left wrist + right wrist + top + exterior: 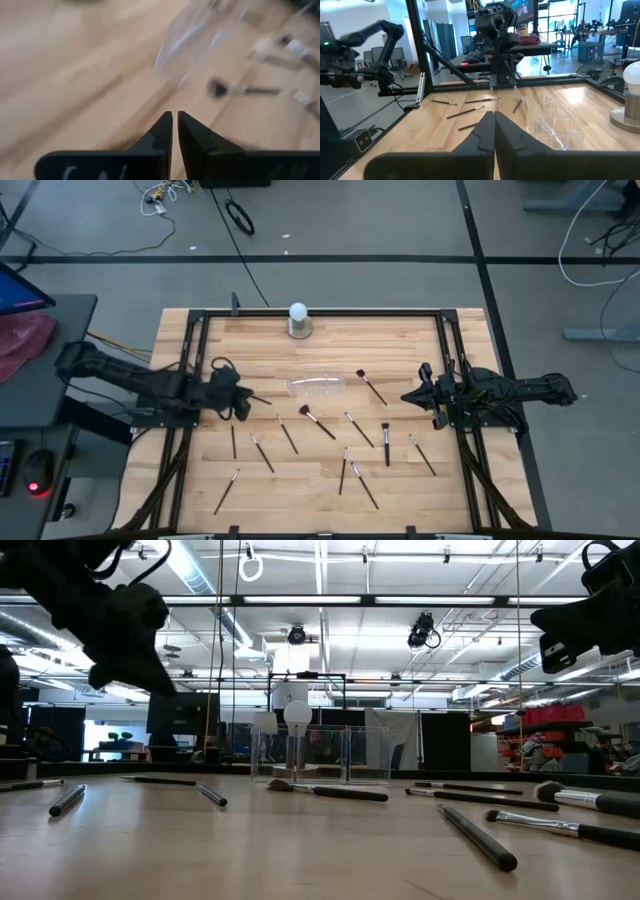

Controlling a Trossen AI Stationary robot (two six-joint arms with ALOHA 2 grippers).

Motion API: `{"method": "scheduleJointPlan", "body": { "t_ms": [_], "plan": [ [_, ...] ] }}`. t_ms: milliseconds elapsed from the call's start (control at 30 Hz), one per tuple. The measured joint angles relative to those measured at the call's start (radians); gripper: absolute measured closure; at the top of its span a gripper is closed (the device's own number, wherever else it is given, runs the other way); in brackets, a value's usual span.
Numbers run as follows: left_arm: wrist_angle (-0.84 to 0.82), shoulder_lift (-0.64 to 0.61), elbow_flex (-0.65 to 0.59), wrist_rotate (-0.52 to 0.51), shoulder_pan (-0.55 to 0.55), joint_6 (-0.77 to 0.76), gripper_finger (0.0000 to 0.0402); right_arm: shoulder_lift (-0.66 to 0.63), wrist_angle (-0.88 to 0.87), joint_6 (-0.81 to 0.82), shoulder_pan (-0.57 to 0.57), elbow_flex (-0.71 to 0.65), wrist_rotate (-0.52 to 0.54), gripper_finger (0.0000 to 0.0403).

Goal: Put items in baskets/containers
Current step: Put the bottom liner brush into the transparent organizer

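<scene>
Several thin dark-handled makeup brushes lie flat on the wood, among them one (318, 422) with a reddish tip and one (370, 387) right of the clear plastic holder (316, 385). The holder stands on the table's far middle and also shows in the low view (320, 755). My left gripper (246, 393) hovers above the table just left of the holder, its fingers slightly open and empty in its wrist view (175, 122). That view shows the holder (190, 35) and a brush (240, 90) ahead. My right gripper (404, 397) waits, shut (494, 120), at the table's right.
A white ball on a grey round base (298, 320) stands at the table's far edge, behind the holder. A dark metal frame (320, 311) runs round the tabletop. More brushes (226, 491) (364, 485) lie scattered toward the near edge. Bare wood shows between the holder and the ball.
</scene>
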Motion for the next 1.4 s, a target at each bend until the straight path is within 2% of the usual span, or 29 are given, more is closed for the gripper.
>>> {"method": "scheduleJointPlan", "body": {
  "t_ms": [100,300,433,600,733,833,933,1000,1067,1200,1400],
  "plan": [
    [-0.087,0.109,0.047,0.012,-0.083,-0.163,0.0368,0.0,0.0,0.0,0.0,0.0,0.0,0.0399],
    [-0.096,0.302,0.069,-0.019,-0.261,-0.439,0.0368,0.0,0.0,0.0,0.0,0.0,0.0,0.0399],
    [-0.132,0.402,0.139,-0.025,-0.339,-0.567,0.0375,0.0,0.0,0.0,0.0,0.0,0.0,0.0399],
    [-0.338,0.52,0.283,0.028,-0.421,-0.725,0.0397,0.0,0.0,0.0,0.0,0.0,0.0,0.0399],
    [-0.547,0.6,0.362,0.133,-0.461,-0.882,0.0388,0.0,0.0,0.0,0.0,0.0,0.0,0.0399],
    [-0.575,0.63,0.365,0.202,-0.467,-0.901,0.038,0.0,0.0,0.0,0.0,0.0,0.0,0.0399],
    [-0.563,0.648,0.361,0.206,-0.46,-0.899,0.0377,0.0,0.0,0.0,0.0,0.0,0.0,0.0399],
    [-0.563,0.655,0.36,0.169,-0.45,-0.893,0.0377,0.0,0.0,0.0,0.0,0.0,0.0,0.0399],
    [-0.562,0.665,0.36,0.161,-0.441,-0.947,0.0375,0.0,0.0,0.0,0.0,0.0,0.0,0.0399],
    [-0.557,0.687,0.36,0.192,-0.444,-0.992,0.0349,0.0,0.0,0.0,0.0,0.0,0.0,0.0399],
    [-0.556,0.749,0.36,0.175,-0.516,-1.148,0.025,0.0,0.0,0.0,0.0,0.0,0.0,0.0399]
  ]
}}
